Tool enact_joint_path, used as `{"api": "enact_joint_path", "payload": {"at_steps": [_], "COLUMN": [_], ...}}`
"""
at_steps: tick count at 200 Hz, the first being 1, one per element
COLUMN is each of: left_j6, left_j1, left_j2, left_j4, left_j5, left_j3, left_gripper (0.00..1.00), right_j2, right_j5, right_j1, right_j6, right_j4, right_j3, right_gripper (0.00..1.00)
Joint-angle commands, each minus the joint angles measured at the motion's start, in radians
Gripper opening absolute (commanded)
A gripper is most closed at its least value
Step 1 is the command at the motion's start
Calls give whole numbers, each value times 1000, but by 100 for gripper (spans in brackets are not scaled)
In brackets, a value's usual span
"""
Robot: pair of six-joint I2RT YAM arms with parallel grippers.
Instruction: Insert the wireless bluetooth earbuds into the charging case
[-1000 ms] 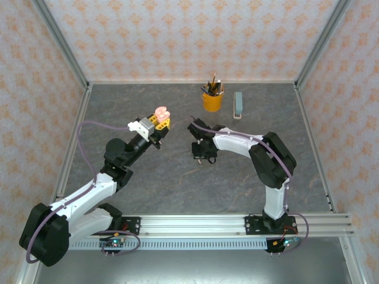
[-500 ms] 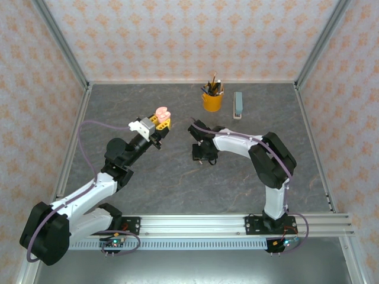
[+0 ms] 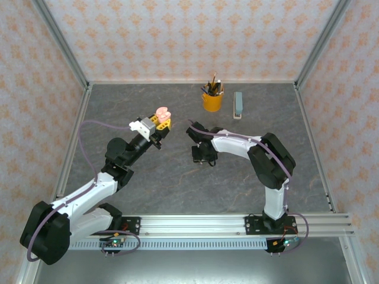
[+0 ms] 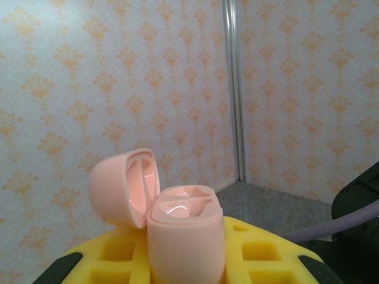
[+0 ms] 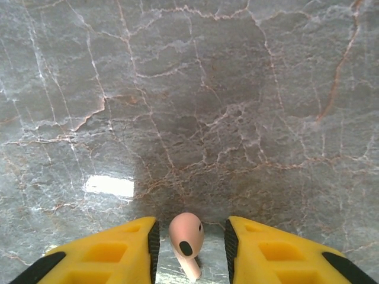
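- The left gripper (image 3: 161, 122) is clamped on the pink charging case (image 4: 186, 236). It holds the case up off the table, to the left of the yellow pencil cup (image 3: 212, 100) and a little nearer the arm bases than the cup.
- The case's lid (image 4: 121, 189) is flipped back and the moulded wells in the body face up. From this angle they look empty to me.
- The right gripper (image 5: 191, 222) points down at the table (image 5: 249, 89) on the near side of the pencil cup, slightly to its left. Its jaws stand apart with a gap on each side of one pale pink earbud (image 5: 186, 235), so it brackets the bud without pinching it.
- That earbud rests on the table, bulb toward the fingertips and stem running back between the fingers.
- I expect the bud to be very light, hard and glossy, so it could squirt out of a fast or off-centre squeeze.
- I would close slowly across the bulb, just above where the stem joins, leaving the stem free to slide into a well.
- The case looks rigid, and its hinge is probably the weak spot, so I would keep the grip on the body.
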Motion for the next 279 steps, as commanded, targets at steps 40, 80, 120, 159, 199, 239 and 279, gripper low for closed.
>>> {"api": "enact_joint_path", "payload": {"at_steps": [40,80,120,159,199,239,279], "left_j6": [-9,-11,-12,-12,-11,2,10], "left_j1": [11,11,11,11,11,11,11], "left_j2": [0,-1,-2,-7,-15,-42,-77], "left_j4": [36,36,34,25,11,-33,-59], "left_j5": [19,20,20,22,32,65,87], "left_j3": [26,20,20,20,20,28,23], "left_gripper": [0,0,0,0,0,0,0], "right_j2": [55,66,80,86,37,-87,-234], "right_j5": [30,35,58,62,67,35,-22], "right_j1": [19,20,20,19,17,-14,-62], "right_j6": [-22,-25,-34,-38,-32,-16,1], "right_j4": [-74,-67,-79,-81,-53,32,133], "right_j3": [45,51,72,77,51,-14,-75], "right_gripper": [28,23,26,21,15,15,15]}}
